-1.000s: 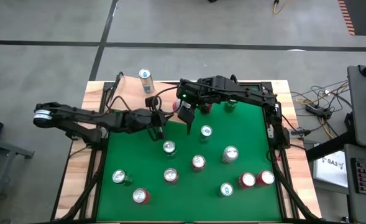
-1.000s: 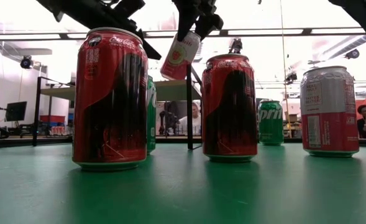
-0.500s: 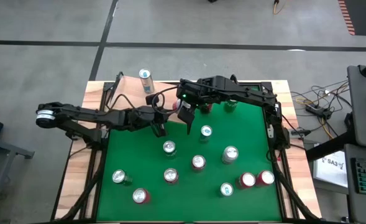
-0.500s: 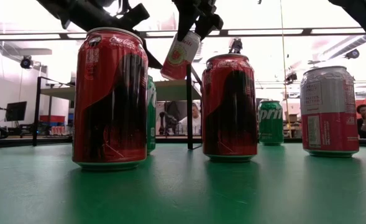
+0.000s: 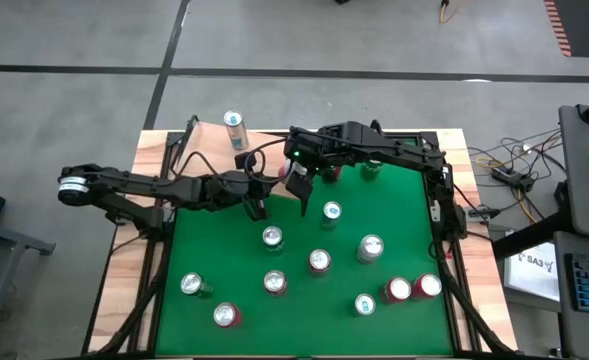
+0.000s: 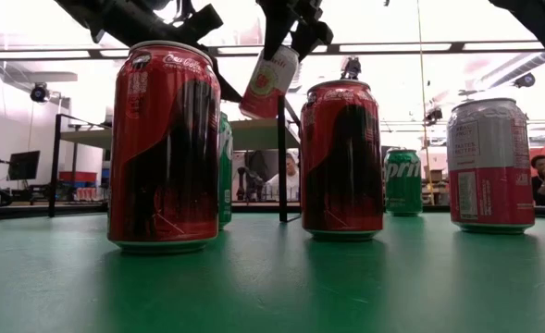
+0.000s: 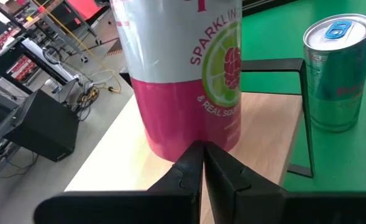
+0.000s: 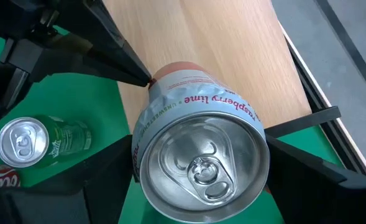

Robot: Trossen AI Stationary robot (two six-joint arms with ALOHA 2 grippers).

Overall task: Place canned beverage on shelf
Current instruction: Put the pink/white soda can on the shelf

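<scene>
Since one second ago, the left arm has extended slightly toward the bench centre, bringing the left hand closer to the held can; the right arm and all standing cans keep their positions.

Right hand: fingers spread wide and clamped on the sparkling lime can, a pink and white can. The can hangs tilted above the bench, clear of the surface in the low view. Below its pink base lies the shelf, a pale wood-grain board along the far edge of the green bench.

Left hand: fingers pressed together, holding nothing. The fingertips point at the pink lower part of the held can and sit just beside it; contact cannot be confirmed.

On the shelf, a slim silver-blue can stands upright near the black shelf frame; it also shows in the high view.

On the bench, several red, green and silver cans stand upright, well apart from both hands. The low view shows two red cola cans nearest the camera.
</scene>
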